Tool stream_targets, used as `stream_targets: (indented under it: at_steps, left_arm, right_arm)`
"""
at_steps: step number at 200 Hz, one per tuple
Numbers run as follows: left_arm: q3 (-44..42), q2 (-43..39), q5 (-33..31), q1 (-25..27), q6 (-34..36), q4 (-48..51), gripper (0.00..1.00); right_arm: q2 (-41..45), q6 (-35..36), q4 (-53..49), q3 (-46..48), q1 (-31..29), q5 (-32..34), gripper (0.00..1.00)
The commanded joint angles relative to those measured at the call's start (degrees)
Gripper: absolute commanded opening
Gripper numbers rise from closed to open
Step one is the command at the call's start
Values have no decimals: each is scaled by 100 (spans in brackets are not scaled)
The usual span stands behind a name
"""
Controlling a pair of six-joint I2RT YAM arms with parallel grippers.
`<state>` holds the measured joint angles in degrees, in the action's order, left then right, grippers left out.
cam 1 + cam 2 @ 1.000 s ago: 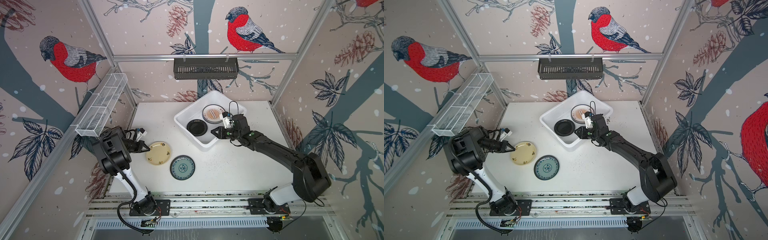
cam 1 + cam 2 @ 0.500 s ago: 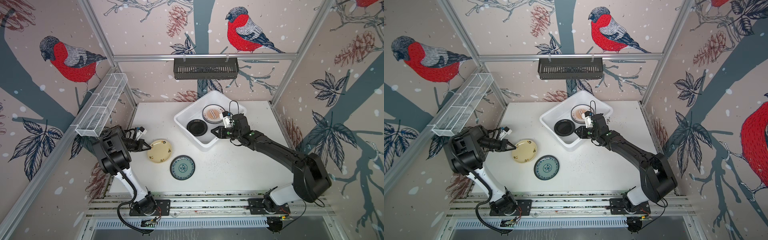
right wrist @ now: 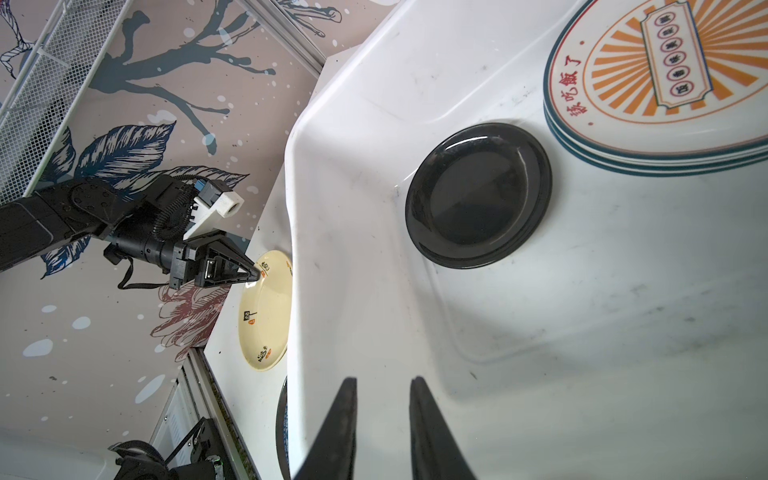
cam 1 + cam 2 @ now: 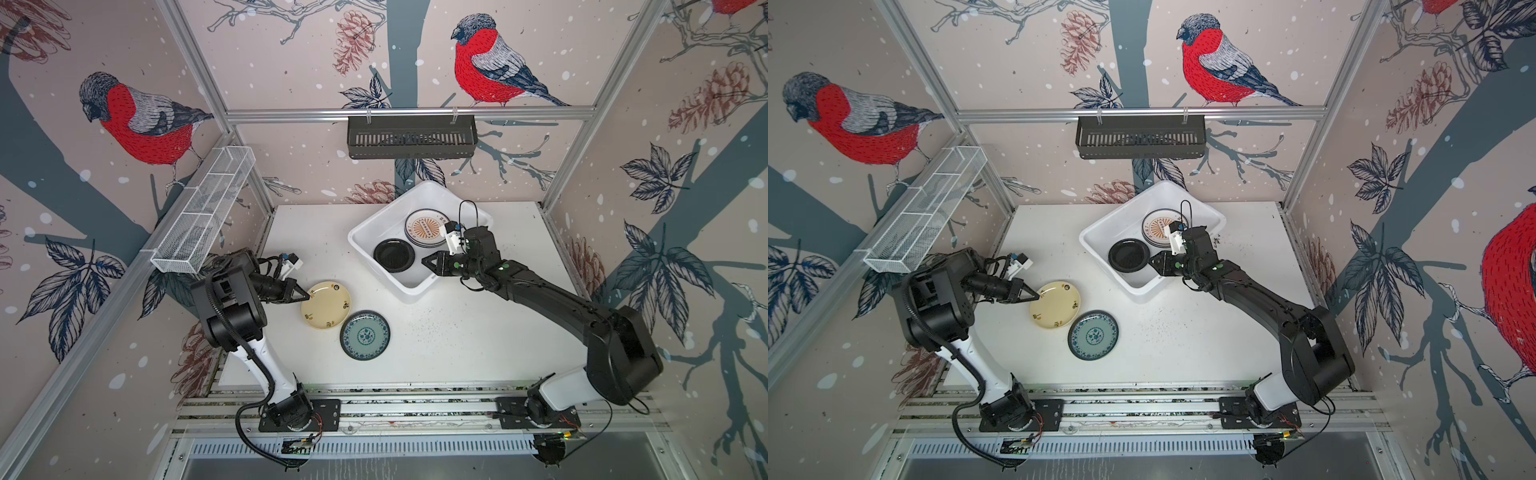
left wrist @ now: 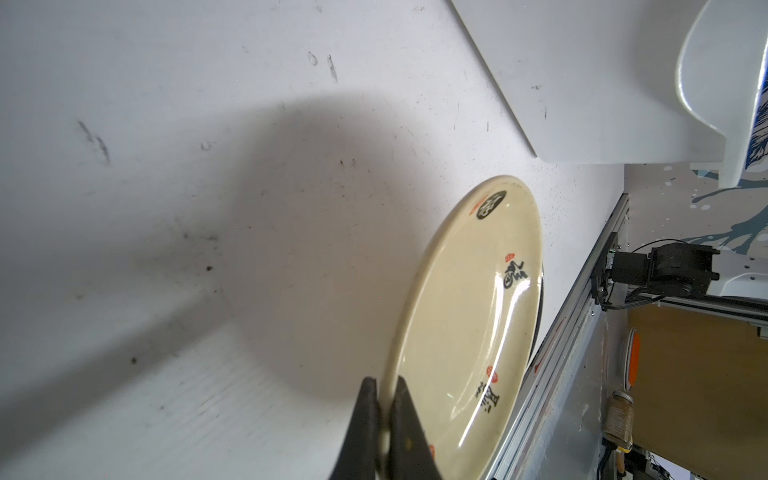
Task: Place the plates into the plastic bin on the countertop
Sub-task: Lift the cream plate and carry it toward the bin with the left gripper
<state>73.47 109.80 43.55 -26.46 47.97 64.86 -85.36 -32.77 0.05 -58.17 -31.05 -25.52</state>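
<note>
The left claw [image 4: 306,296] was closed on the rim of the round cream-yellow plate with black and red markings [image 4: 326,305]; the left wrist view showed the rim pinched between both fingers [image 5: 368,415]. The gripped edge stood clear of the flat white speckled counter [image 4: 478,332] and threw a broad shadow on it; whether the far edge touched the counter could not be determined. This plate lay outside the large white rectangular plastic bin [image 4: 409,286], near its front left side. The round teal plate with a blue rim [image 4: 365,335] lay flat on the counter just beside the cream-yellow plate; contact between the two could not be determined. The bin stood at the rear centre of the counter, turned at an angle. Inside it, the round black plate [image 4: 394,255] lay flat on the floor, and the white plate with an orange sunburst [image 4: 426,227] topped a stack of plates beside it. The right claw [image 3: 382,399] hung over the bin's near corner with a narrow gap between its fingers, holding nothing.
</note>
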Motion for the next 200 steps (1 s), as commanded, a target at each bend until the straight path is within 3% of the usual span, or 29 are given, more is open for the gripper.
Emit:
stream_targets:
  at_steps: [1,149,200]
  left_arm:
    - [13,-94,237,96,73,307,0]
    - [323,-804,321,833,-230,488,0]
    - [848,-972,478,903,-276,829,0]
  right_arm:
    - [39,45,118,-36,0,-59,25]
    - [224,-42,257,-6,28,-137,27]
    - [241,-117,372,-1,37,-226,30]
